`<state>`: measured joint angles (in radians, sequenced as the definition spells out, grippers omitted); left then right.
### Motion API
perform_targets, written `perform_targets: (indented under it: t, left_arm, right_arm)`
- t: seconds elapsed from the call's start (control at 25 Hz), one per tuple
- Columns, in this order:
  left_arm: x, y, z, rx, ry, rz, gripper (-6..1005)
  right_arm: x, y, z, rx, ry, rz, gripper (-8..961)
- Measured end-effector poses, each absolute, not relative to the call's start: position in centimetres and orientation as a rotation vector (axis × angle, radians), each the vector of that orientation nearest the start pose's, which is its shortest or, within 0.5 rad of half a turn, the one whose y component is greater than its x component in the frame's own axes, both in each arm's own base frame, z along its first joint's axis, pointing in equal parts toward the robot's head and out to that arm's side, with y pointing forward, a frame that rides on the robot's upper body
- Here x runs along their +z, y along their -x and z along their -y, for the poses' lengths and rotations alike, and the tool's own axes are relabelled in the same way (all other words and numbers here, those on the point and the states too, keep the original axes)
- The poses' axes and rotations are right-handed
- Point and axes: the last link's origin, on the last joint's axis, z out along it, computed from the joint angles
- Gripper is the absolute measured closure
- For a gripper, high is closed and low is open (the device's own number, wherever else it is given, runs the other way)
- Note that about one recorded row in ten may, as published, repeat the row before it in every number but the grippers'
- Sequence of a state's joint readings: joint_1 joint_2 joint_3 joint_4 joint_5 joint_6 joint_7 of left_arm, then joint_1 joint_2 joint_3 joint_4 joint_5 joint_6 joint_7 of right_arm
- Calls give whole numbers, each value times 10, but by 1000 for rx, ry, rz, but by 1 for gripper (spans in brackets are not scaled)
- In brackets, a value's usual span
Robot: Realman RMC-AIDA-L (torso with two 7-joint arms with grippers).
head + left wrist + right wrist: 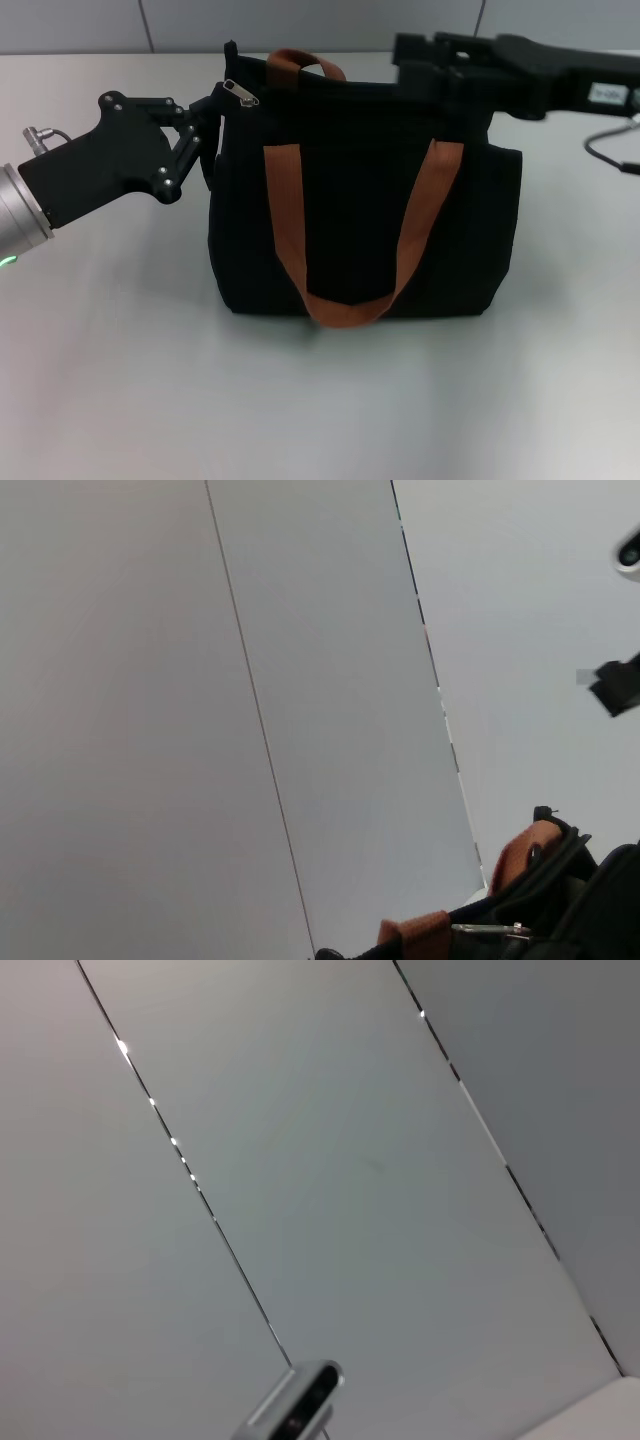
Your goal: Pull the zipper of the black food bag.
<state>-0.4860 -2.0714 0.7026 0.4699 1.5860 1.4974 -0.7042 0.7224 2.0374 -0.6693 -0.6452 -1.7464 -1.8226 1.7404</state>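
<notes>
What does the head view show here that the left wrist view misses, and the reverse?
Only the head view shows the whole black food bag and the left end effector beside its top corner. The left wrist view shows more of the wall panels. Both show the brown-orange straps, the zipper and at least part of the right end effector.

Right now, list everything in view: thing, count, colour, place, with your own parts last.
black food bag: one, black, upright at the table's centre.
handle straps: two, brown-orange, one looping down the bag's front, one at its top.
zipper: one, silvery, bag's top corner on my left side.
table: one, pale grey, under the bag.
wall panels: grey, behind the table.
cable: one, far right.
left gripper: one, black, at the bag's upper left corner.
right gripper: one, black, at the bag's top right.
</notes>
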Motion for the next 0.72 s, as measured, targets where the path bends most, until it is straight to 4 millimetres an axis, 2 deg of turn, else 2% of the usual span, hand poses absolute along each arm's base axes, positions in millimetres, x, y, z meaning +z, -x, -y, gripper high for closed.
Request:
perform_targets:
  t: [0.28, 0.44, 0.72]
  left_arm:
    - [8, 262, -333, -874, 2341, 6, 978]
    - [7, 261, -332, -880, 2348, 0, 978]
    - [7, 260, -331, -885, 2348, -15, 978]
  right_arm:
    - [33, -142, -375, 1149, 2885, -735, 130]
    - [27, -127, -390, 1028, 2907, -813, 183]
    - [20, -111, -400, 876, 2952, -878, 408]
